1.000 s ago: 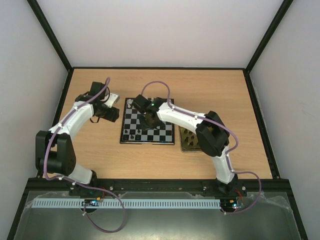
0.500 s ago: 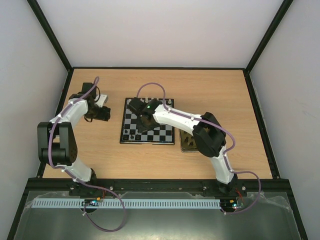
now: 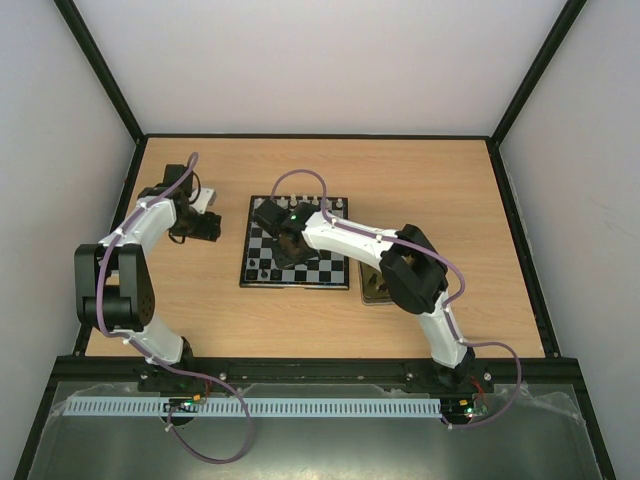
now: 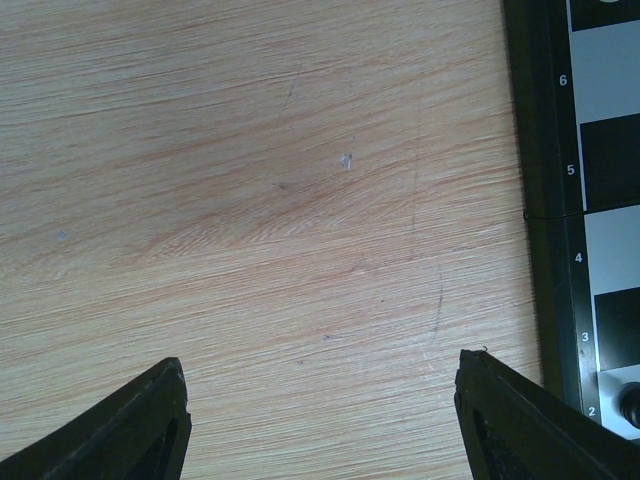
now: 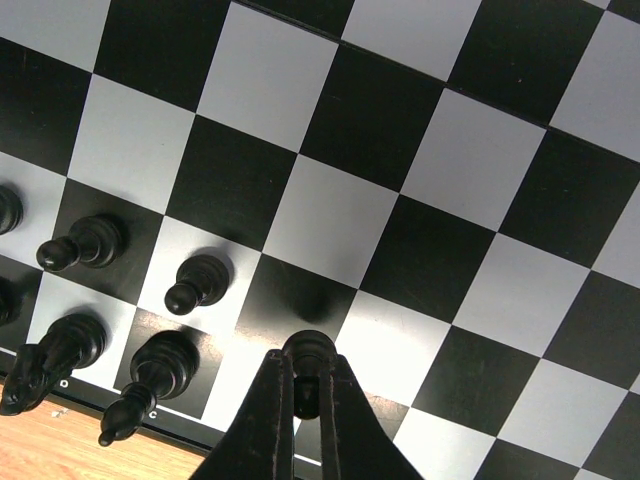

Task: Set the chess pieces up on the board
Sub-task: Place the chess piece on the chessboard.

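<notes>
Black pawn (image 5: 308,352) is pinched in the right fingers (image 5: 272,420), which are closed narrow on its head. It sits low over the board (image 5: 300,210), near the middle of the side closest to the arms. Can't tell if its base is touching yet.

Chess pieces (image 5: 198,283) already placed:
- Three black pawns stand in a row just beside the held one, so my read is it's headed for the next square in that row.
- A few taller black men are behind them on the edge row. They only look tipped over the rim because of the camera angle.
- Top view shows a row of white ones (image 3: 340,204) along the far edge.

The middle of the board is bare.

Progress, as a judgement: early. Only a handful of pieces per side are down, and the white back row looks nearly full, but the black rows are only partly filled. The tin (image 3: 370,285) just off the board's right side shows dark specks on its yellow lining, probably the remaining pieces. It's half hidden by the right arm, so no count.

Left fingers (image 4: 140,420) are spread wide with nothing between them. They hang over bare tabletop (image 4: 250,200) just beside the board's left rim, which puts them well apart from the tin.
</notes>
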{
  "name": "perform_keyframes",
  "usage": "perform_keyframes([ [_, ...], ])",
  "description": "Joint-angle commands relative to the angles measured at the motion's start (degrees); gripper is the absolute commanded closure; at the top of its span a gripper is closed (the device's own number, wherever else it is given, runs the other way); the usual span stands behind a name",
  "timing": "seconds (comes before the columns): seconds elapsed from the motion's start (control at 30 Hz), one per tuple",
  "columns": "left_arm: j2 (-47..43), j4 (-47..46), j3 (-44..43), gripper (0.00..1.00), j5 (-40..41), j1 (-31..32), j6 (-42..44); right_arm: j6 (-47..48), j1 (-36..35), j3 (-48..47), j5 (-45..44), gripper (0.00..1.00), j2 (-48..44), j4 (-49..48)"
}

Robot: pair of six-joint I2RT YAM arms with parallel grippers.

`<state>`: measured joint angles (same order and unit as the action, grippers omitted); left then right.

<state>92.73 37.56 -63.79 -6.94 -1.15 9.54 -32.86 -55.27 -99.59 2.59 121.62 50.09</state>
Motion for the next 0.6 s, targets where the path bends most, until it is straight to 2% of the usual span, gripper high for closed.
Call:
perform_keyframes([
  [0.0,-0.1,0.2,-0.4,0.27,-0.2,0.1,-0.5,0.5,-0.5,-1.4,-1.1,0.98,1.5,1.3],
  [0.57,-0.7,0.4,0.3,0.27,-0.5,-0.3,-0.3,1.3,-0.5,-3.9,-1.4,0.98,4.2,1.6],
])
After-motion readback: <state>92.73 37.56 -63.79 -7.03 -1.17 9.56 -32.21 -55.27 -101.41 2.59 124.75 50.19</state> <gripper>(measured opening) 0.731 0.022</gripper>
